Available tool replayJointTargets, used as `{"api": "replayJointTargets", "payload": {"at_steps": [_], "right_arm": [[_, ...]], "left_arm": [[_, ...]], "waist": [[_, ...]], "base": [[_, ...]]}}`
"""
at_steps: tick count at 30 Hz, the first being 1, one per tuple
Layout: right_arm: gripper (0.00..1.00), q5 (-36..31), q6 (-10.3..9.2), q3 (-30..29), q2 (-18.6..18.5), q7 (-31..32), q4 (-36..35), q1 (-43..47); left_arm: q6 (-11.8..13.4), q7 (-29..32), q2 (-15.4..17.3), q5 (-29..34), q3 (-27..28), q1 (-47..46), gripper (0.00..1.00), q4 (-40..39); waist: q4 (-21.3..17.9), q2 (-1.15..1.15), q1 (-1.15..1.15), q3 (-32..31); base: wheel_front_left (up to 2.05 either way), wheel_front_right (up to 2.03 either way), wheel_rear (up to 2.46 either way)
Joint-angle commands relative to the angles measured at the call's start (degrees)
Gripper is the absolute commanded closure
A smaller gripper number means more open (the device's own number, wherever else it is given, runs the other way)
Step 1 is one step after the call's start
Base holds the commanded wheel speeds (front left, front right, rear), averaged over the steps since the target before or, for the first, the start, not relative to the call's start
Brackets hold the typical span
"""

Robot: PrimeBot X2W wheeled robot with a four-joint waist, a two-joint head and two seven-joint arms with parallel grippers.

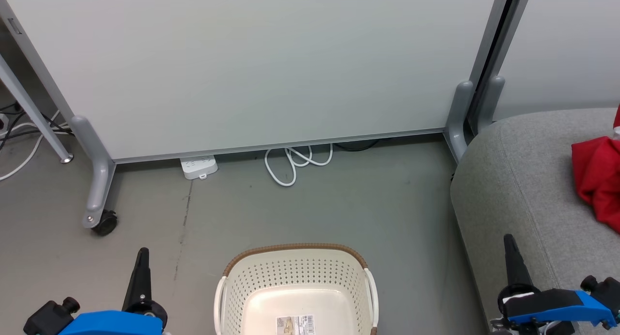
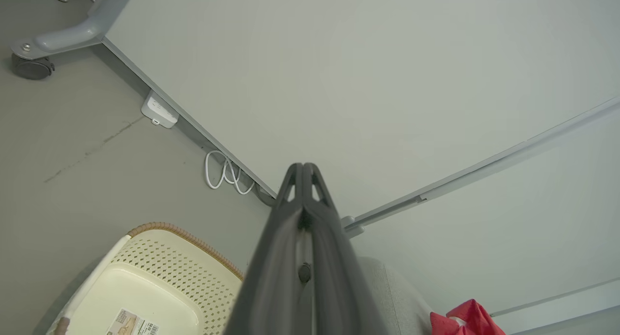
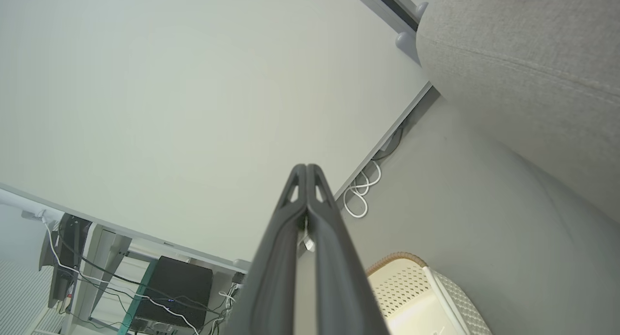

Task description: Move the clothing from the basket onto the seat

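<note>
Head view: grey floor (image 1: 315, 209), basket (image 1: 296, 272), white partition (image 1: 252, 64), seat (image 1: 523, 180).

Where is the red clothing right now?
In the head view, the clothing lies on the seat at the far right, away from the basket on the floor.

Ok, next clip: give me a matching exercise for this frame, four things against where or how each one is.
Things
1. basket
2. red clothing
3. left gripper
4. power strip

Place or state
A. fingers shut, holding nothing
B. lying on the grey seat
C. standing on the floor, bottom bare where visible
D. on the floor at the white panel's lower edge

Pairs: 1-C, 2-B, 3-A, 4-D
</note>
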Motion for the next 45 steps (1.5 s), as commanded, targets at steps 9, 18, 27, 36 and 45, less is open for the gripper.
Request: {"api": "replayJointTargets", "payload": {"at_steps": [9, 18, 27, 36, 45], "right_arm": [[1.0, 7.0, -0.01, -0.6, 0.0, 1.8, -1.0, -1.8], [1.0, 12.4, -0.02, -1.0, 0.0, 3.2, -1.1, -2.1], [1.0, 17.9, -0.02, -1.3, 0.0, 4.6, -1.3, -2.4], [1.0, 22.6, -0.02, -1.7, 0.0, 5.8, -1.4, -2.6], [1.0, 26.9, -0.02, -1.9, 0.1, 6.9, -1.5, -2.9]], "left_arm": [[-0.4, 1.6, 0.3, -6.4, 1.3, -1.6, 1.0, -1.0], [-0.5, 3.1, 0.3, -11.3, 2.1, -1.8, 1.0, -1.1], [-0.7, 4.4, 0.3, -16.3, 2.9, -1.9, 1.0, -1.3], [-0.8, 5.6, 0.3, -20.5, 3.6, -2.0, 1.0, -1.4], [-0.8, 6.7, 0.4, -24.5, 4.2, -2.0, 1.0, -1.5]], "waist": [[-0.3, 0.0, 0.0, 0.0], [-0.6, 0.0, 0.0, 0.0], [-0.9, 0.0, 0.0, 0.0], [-1.2, 0.0, 0.0, 0.0], [-1.4, 0.0, 0.0, 0.1]], "base": [[0.0, 0.0, 0.0], [0.0, 0.0, 0.0], [0.0, 0.0, 0.0], [0.0, 0.0, 0.0], [0.0, 0.0, 0.0]]}}
